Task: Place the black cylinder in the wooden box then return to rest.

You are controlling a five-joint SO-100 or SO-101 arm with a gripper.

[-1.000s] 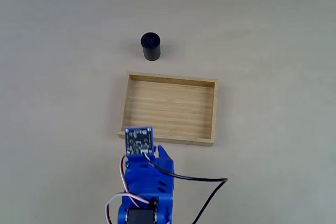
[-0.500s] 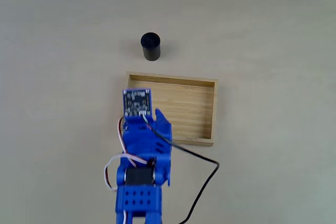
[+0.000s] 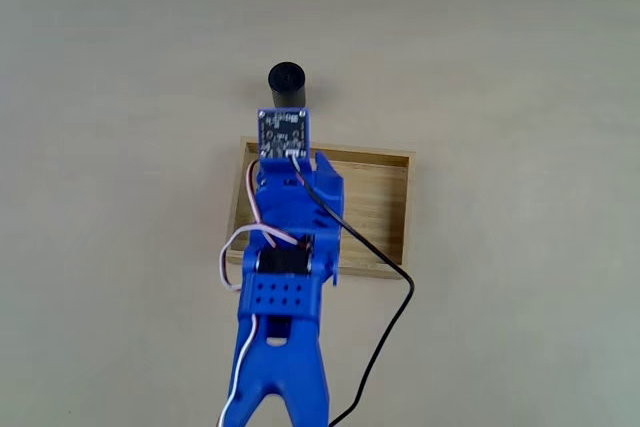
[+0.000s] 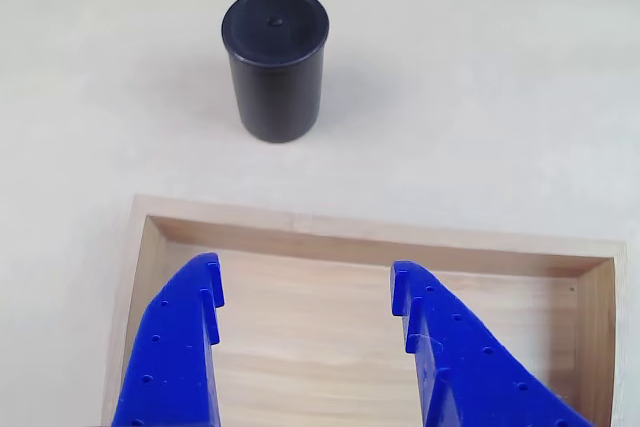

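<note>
Arm's pushed up-frame over the wooden box (image 3: 385,209); jaws wide, empty. Black cylinder (image 4: 275,62) is probably light and slick, so grab mid-body.

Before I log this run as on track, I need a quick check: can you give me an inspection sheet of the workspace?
Surface: plain beige table, bare around the items.
Job's things: black cylinder upright on the table beyond the wooden box, apart from its far wall; box floor holds nothing.
Clutter: nothing seen.
End effector: end effector open, blue fingers spread above the box floor, pointing toward the cylinder, holding nothing.
Cables: black cable trailing from the arm across the box's near wall; white and red wires looped on the arm.
Surroundings: nothing seen.
</note>
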